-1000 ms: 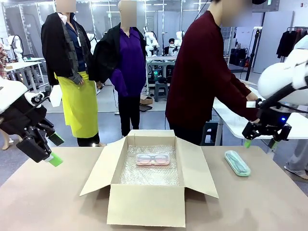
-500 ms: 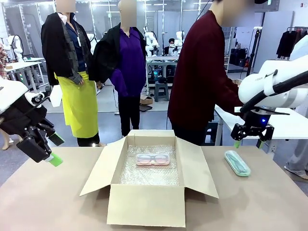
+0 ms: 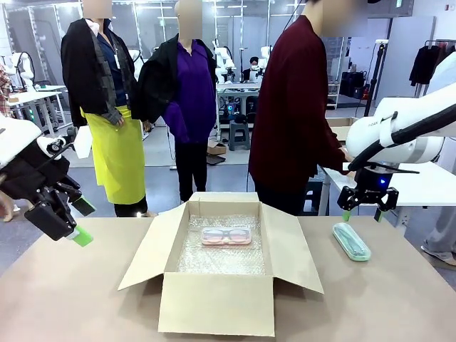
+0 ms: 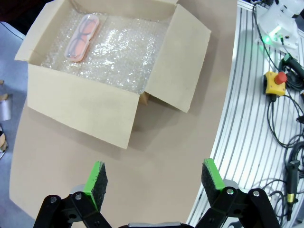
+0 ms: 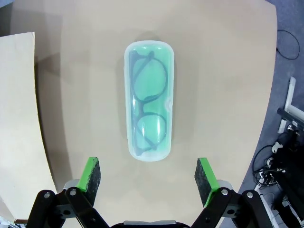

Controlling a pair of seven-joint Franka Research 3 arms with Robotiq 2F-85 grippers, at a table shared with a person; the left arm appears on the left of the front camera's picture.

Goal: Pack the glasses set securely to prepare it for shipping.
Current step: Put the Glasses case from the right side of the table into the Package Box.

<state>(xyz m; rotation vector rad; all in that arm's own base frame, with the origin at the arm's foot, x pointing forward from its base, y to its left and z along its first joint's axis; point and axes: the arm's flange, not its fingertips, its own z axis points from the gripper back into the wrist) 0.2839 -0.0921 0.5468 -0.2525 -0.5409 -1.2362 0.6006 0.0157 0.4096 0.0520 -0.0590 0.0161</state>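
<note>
Right gripper (image 3: 362, 215) hovers, jaws apart, above the mint-green case (image 3: 351, 241), unpacked at three o'clock of the cardboard box (image 3: 214, 303); pink case (image 3: 226, 235) lies inside; left gripper (image 3: 82, 221) idles, spread.

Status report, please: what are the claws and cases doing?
Left gripper open, empty. Right gripper open over mint case on table. Pink case in box. Nothing in the way.

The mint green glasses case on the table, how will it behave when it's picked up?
This translucent mint green oblong glasses case looks like a rigid shell, so it probably keeps its shape when squeezed. Its smooth rounded sides might slip in the open right tool. Lying flat on the brown table, it seems unlikely to roll.
</note>
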